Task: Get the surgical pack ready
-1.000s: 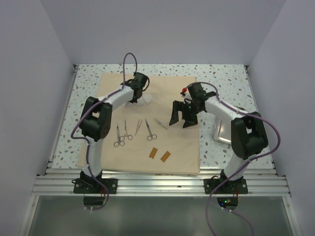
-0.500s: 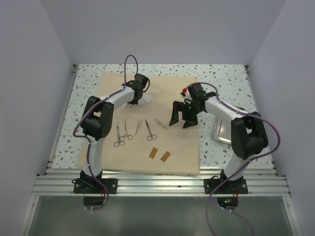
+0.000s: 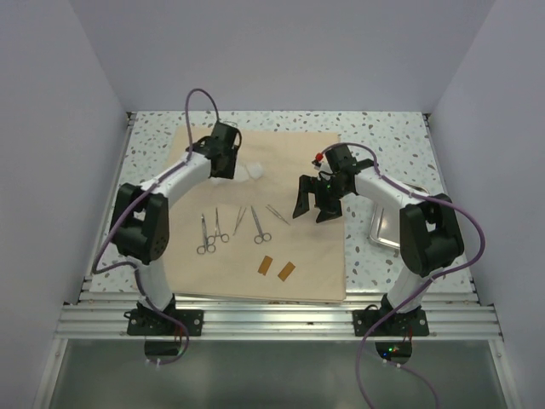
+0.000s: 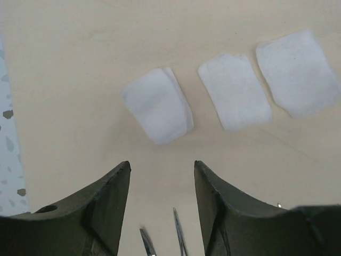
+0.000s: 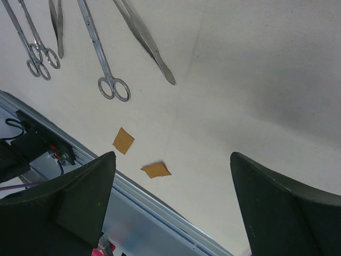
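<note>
The surgical pack is a large tan fabric sheet (image 3: 315, 256) spread flat on the table. In the left wrist view it (image 4: 80, 64) carries three white gauze pads (image 4: 157, 104), (image 4: 234, 92), (image 4: 296, 72) in a row. My left gripper (image 4: 162, 162) hangs open just short of the nearest pad, with nothing between its fingers. From above, that gripper (image 3: 226, 170) is over the sheet's far left, beside the gauze (image 3: 253, 171). My right gripper (image 3: 313, 204) stands wide open and empty above the sheet's right half (image 5: 256, 80).
Scissors and forceps (image 3: 234, 226) lie in a row on the sheet's near left, also seen as scissors (image 5: 101, 53) and forceps (image 5: 144, 40). Two small brown squares (image 3: 266, 265), (image 3: 286, 271) lie near the front edge. A steel tray (image 3: 387, 228) sits right of the sheet.
My left gripper has opened and let go at the gauze, and the left arm has swung out to the left. The right arm has not moved.
</note>
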Available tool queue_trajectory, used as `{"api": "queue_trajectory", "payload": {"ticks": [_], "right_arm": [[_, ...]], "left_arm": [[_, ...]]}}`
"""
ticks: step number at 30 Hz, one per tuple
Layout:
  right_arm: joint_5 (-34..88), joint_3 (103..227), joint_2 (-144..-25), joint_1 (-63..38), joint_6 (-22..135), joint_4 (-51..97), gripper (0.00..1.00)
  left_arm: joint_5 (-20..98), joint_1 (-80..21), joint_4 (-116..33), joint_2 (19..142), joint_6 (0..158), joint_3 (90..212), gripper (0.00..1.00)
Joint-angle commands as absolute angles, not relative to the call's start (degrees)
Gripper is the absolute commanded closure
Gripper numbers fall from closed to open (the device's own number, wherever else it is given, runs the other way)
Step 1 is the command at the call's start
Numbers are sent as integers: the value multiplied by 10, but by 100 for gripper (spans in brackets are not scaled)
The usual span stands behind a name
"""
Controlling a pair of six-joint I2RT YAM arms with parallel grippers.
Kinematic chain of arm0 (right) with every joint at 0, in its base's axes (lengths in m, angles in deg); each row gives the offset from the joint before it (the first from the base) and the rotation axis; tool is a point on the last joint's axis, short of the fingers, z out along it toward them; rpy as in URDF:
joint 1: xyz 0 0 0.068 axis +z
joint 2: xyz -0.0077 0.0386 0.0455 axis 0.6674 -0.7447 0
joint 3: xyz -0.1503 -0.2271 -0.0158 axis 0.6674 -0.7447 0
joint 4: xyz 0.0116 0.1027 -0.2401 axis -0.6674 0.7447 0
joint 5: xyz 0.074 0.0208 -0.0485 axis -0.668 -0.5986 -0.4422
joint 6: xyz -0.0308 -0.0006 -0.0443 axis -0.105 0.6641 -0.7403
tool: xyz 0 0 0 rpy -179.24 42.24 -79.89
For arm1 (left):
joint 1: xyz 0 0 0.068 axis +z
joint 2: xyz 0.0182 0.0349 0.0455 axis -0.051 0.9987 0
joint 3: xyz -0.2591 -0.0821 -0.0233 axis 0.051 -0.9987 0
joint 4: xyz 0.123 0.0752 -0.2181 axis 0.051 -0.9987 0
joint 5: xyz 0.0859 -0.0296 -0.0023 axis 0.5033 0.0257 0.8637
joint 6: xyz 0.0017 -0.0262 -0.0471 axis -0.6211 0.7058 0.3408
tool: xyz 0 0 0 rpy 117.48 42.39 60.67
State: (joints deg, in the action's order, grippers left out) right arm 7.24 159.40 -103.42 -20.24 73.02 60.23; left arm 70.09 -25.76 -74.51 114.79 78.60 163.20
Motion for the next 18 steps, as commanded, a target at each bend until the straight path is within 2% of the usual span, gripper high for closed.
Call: {"api": "queue_trajectory", "payload": {"ticks": [1, 4, 7, 13, 18], "right_arm": [[46, 1590, -1013, -207, 733, 585, 8], [43, 1588, -1013, -206, 734, 584, 7], [48, 1591, -1013, -206, 732, 589, 7], [53, 1602, -1017, -207, 731, 599, 7], [56, 1606, -1019, -206, 730, 604, 7]], "left_arm": [[562, -191, -688, 1065, 839, 1568, 46], [435, -110, -621, 1034, 857, 1508, 48], [349, -72, -577, 1039, 872, 1481, 51], [234, -30, -503, 1087, 923, 1459, 51], [201, -13, -472, 1123, 944, 1463, 53]]}}
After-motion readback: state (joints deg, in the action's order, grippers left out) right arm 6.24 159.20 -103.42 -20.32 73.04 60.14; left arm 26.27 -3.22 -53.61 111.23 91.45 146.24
